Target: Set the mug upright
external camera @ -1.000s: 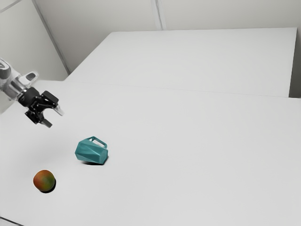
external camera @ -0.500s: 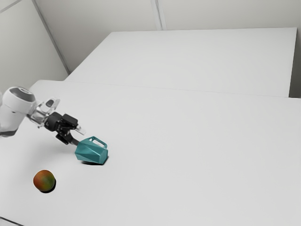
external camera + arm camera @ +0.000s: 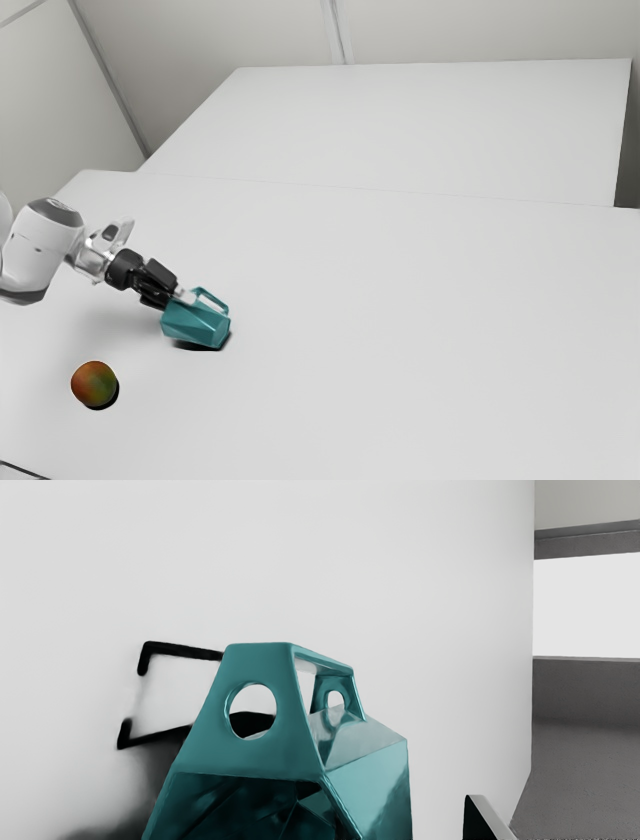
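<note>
My gripper [image 3: 182,298] is at the arm-side end of the teal mug [image 3: 195,324], close against it in the exterior view. The mug lies on its side on the table, its handle [image 3: 211,299] up. In the wrist view, the open mouth of the mug [image 3: 367,775] faces my hand, and its holed handle [image 3: 270,755] rises above the mouth. The gripper [image 3: 320,825] stands open there: one fingertip [image 3: 480,822] is beside the mug with a gap between them. The other fingertip is hidden.
A round orange-green fruit [image 3: 94,384] sits on the white table [image 3: 400,330], nearer the exterior view's bottom left than the mug. A raised white surface [image 3: 430,130] stands at the back. Dark shadows lie beside the mug.
My hand has come down and toward the exterior view's right, from well above the table to the mug. The mug has hardly shifted, and the fruit is where it was.
</note>
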`<action>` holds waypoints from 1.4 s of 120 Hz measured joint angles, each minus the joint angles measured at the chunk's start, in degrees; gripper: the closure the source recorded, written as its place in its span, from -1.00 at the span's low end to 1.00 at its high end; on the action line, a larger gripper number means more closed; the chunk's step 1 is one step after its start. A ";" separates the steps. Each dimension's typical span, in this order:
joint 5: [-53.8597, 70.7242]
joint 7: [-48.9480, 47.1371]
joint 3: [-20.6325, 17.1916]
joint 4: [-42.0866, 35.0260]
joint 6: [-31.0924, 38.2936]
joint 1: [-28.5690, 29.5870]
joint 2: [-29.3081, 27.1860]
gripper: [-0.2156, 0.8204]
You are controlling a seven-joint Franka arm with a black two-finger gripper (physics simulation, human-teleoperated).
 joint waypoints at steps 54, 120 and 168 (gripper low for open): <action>2.63 2.50 -0.18 0.11 1.02 -3.13 -6.38 0.84; 45.89 -19.95 -19.47 6.53 19.60 -8.25 -12.09 0.88; 49.85 -30.93 -20.08 -2.10 35.91 -7.76 -9.78 0.89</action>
